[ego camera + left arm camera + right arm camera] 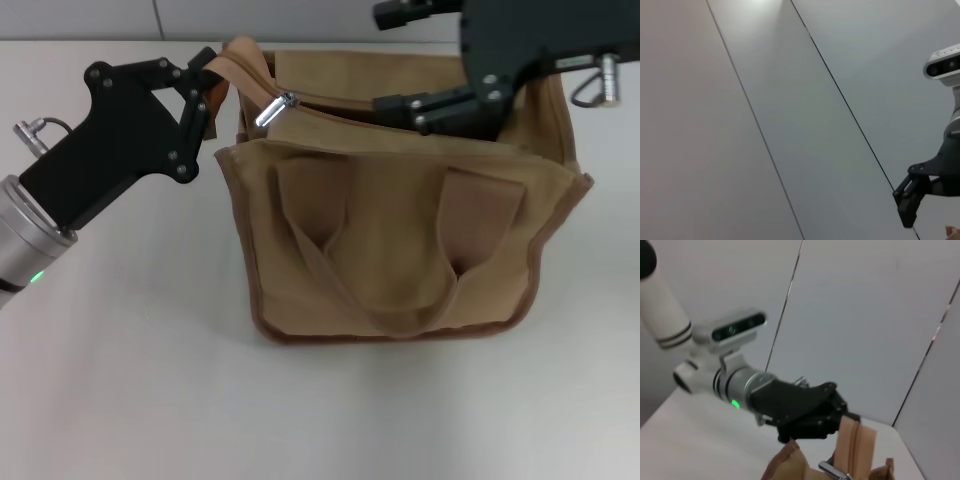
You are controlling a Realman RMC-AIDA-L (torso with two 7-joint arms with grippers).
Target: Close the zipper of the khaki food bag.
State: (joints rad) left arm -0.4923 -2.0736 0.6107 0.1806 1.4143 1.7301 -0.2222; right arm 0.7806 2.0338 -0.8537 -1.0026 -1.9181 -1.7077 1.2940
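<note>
The khaki food bag [400, 240] stands in the middle of the white table, one loop handle hanging down its near side. Its zipper runs along the top with the mouth gaping. The silver slider [275, 108] sits at the bag's left end. My left gripper [208, 88] is shut on the tan zipper end tab [240, 55] at the bag's top left corner. The right wrist view also shows the left gripper [832, 422], the tab [855, 445] and the slider [832, 471]. My right gripper [390, 60] is open over the bag's far right top, its lower finger [430, 110] just above the zipper line.
The white table [120, 380] spreads to the bag's left and front. A grey panelled wall [790, 100] stands behind. The right gripper [912, 197] and its wrist camera [945, 65] show in the left wrist view.
</note>
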